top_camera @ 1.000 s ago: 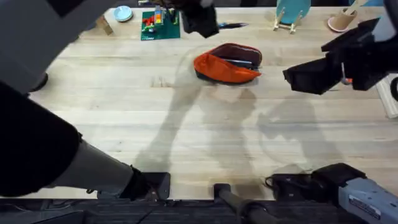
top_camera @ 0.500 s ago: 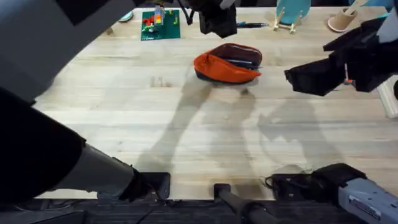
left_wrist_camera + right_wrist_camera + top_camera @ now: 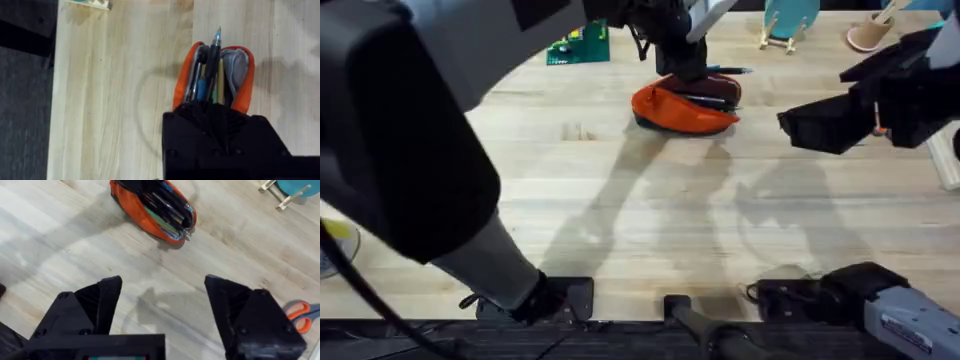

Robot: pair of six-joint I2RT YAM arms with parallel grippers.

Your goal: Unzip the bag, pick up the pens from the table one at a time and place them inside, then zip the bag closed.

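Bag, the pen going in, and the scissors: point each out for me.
Bag [image 3: 137,211], right wrist view, on its orange side wall.
Pen [image 3: 214,50], left wrist view, on the black barrel below the tip, above the open bag.
Scissors [image 3: 300,314], right wrist view, on the orange handle at the edge.

Overhead view: fixed above the arm bases, facing down and forward across the table [image 3: 620,190]. Left wrist view: close above the bag [image 3: 240,70], facing straight down into its open top. Right wrist view: higher and farther off, facing down at a slant. Shared by all three: the bag [image 3: 685,105] [image 3: 150,210] and surrounding tabletop.
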